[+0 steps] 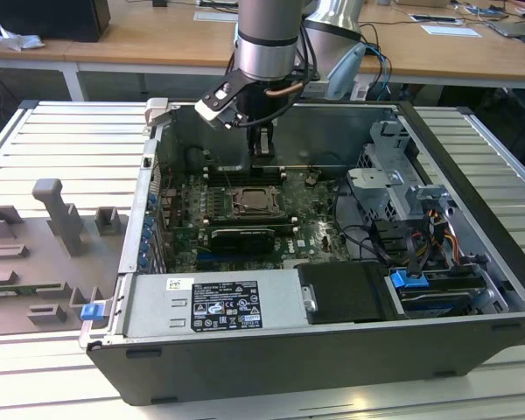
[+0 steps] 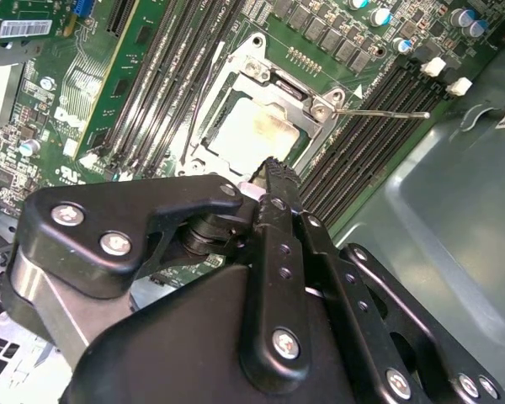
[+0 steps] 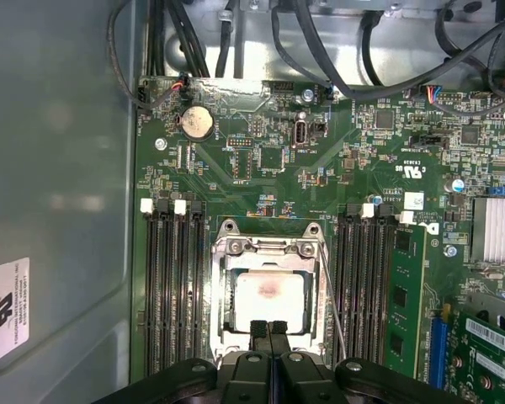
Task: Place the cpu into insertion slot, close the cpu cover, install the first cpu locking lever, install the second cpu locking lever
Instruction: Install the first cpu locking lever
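Observation:
The cpu (image 3: 269,299) lies in the insertion slot (image 1: 256,203) on the green board, its pale top (image 2: 251,130) showing a faint stain. The silvery cpu cover (image 3: 228,286) lies flat around it as a frame (image 2: 273,80). One thin locking lever (image 2: 385,113) sticks out sideways over the memory slots and shows as a rod (image 3: 332,303) beside the socket. A second thin lever (image 2: 194,109) runs along the socket's other side. My gripper (image 1: 261,154) hangs a little above the socket's edge, its black fingers (image 3: 268,330) shut together with nothing between them.
Long black memory slots (image 3: 172,286) flank the socket on both sides. A black card (image 1: 242,236) sits just in front of it, then the power supply (image 1: 212,306). A drive cage (image 1: 394,179) and cables fill the exterior view's right. A grey fixture (image 1: 48,254) lies outside the case.

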